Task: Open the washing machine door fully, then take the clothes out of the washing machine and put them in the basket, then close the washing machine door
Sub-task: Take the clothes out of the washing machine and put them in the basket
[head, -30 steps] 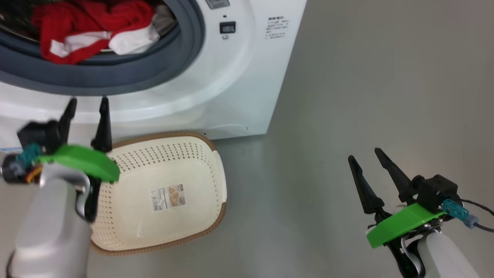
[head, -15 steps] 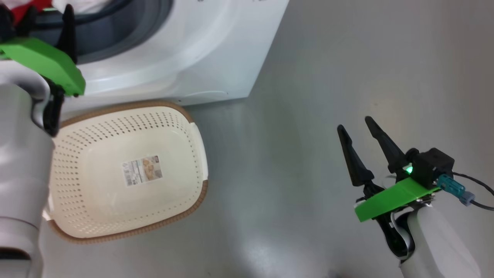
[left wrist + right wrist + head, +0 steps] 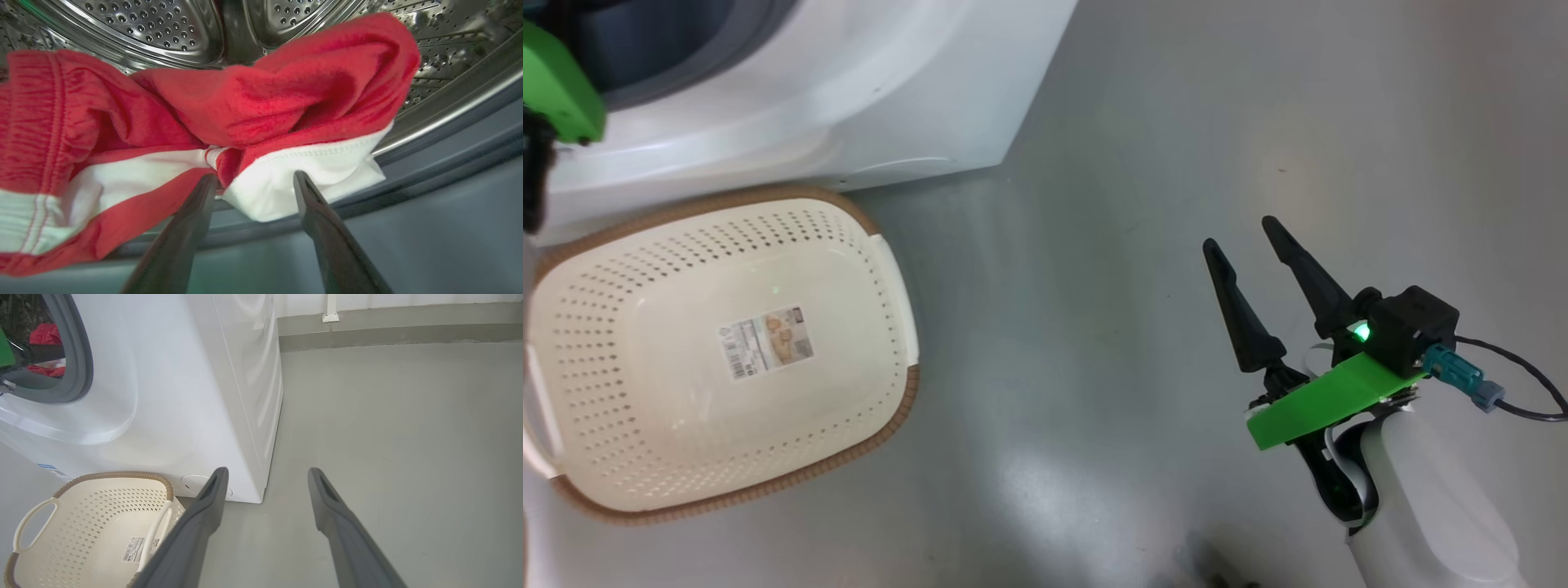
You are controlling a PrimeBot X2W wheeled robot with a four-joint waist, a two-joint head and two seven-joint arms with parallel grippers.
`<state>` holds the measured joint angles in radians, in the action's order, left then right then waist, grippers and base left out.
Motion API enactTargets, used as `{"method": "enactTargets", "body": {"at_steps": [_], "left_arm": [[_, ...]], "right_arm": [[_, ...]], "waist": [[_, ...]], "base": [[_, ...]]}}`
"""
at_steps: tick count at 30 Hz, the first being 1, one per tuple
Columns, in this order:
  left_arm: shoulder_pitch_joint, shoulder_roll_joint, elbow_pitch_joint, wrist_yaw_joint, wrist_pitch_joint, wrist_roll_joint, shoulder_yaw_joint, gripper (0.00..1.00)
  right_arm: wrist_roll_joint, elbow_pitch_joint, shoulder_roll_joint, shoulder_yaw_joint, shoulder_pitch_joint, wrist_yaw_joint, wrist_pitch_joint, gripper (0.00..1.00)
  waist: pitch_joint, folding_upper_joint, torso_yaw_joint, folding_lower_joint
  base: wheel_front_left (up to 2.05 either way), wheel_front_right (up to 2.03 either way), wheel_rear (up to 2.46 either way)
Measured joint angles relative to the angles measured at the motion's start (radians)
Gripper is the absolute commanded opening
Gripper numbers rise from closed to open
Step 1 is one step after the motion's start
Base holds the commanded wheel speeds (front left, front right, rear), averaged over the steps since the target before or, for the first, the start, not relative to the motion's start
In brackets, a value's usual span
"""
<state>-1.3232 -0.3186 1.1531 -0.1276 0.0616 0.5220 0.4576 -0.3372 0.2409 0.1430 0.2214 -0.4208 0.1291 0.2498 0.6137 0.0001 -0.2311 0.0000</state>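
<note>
Grey floor (image 3: 1111,310) carries the empty basket (image 3: 833,384) just before the washing machine (image 3: 184,396), while the clothes (image 3: 286,94) lie in the drum (image 3: 163,24) by the gasket (image 3: 470,163). Risk: close shallow and you pinch only the white hem (image 3: 282,196), so the bundle may slip or snag on that gasket. Your left pincer (image 3: 254,179) stands apart, 2 fingers (image 3: 179,232) straddling the hem, unclamped; your right pincer (image 3: 1238,233) is apart, empty.

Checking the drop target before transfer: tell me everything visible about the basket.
The basket is cream-white perforated plastic, a rounded rectangle with a brown woven-look rim and white loop handles on two sides. It is empty, with a paper label on its bottom. It sits upright on the grey floor just in front of the washing machine; whether they touch is unclear.
</note>
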Motion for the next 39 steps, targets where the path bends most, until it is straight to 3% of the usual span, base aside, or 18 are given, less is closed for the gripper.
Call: {"method": "enactTargets", "body": {"at_steps": [10,11,13,14,23,33,35,39], "left_arm": [[-0.025,-0.026,0.016,0.0,-0.026,0.077,0.068,1.0],[-0.025,-0.029,0.016,0.0,-0.026,0.083,0.076,0.8],[-0.025,-0.031,0.014,0.0,-0.024,0.094,0.094,0.09],[-0.025,-0.031,0.014,0.0,-0.023,0.099,0.102,0.0],[0.001,-0.017,-0.002,0.0,0.073,0.186,0.142,0.0],[0.152,0.015,-0.089,0.0,0.182,0.282,0.187,0.0],[0.178,0.015,-0.109,0.0,0.188,0.285,0.183,0.0],[0.241,0.009,-0.218,0.0,0.188,0.262,0.084,0.0]], "right_arm": [[0.0,0.0,-0.009,0.007,-0.013,0.0,0.0,1.0],[0.0,0.0,-0.01,0.007,-0.013,0.0,0.0,1.0],[0.0,0.0,-0.011,0.007,-0.013,0.0,0.0,1.0],[0.0,0.0,-0.011,0.006,-0.013,0.0,0.0,1.0],[0.0,0.002,-0.006,-0.002,-0.011,0.0,0.0,1.0],[0.0,0.012,0.028,-0.021,0.028,0.0,0.0,1.0],[0.0,0.017,0.033,-0.028,0.043,0.0,0.0,1.0],[0.0,0.019,0.043,-0.041,0.069,0.0,0.0,1.0]], "waist": [[0.022,0.0,-0.038,0.0],[0.022,0.0,-0.038,0.0],[0.021,0.0,-0.037,0.0],[0.02,0.0,-0.036,0.0],[-0.016,0.0,-0.016,0.0],[-0.11,0.0,0.03,0.0],[-0.131,0.0,0.041,0.0],[-0.174,0.0,0.066,0.0]], "base": [[0.0,0.0,0.0],[0.0,0.0,0.0],[0.0,0.0,0.0],[0.0,0.0,0.0],[0.0,0.0,0.0],[0.0,0.0,0.0],[0.0,0.0,0.0],[0.0,0.0,0.0]]}}
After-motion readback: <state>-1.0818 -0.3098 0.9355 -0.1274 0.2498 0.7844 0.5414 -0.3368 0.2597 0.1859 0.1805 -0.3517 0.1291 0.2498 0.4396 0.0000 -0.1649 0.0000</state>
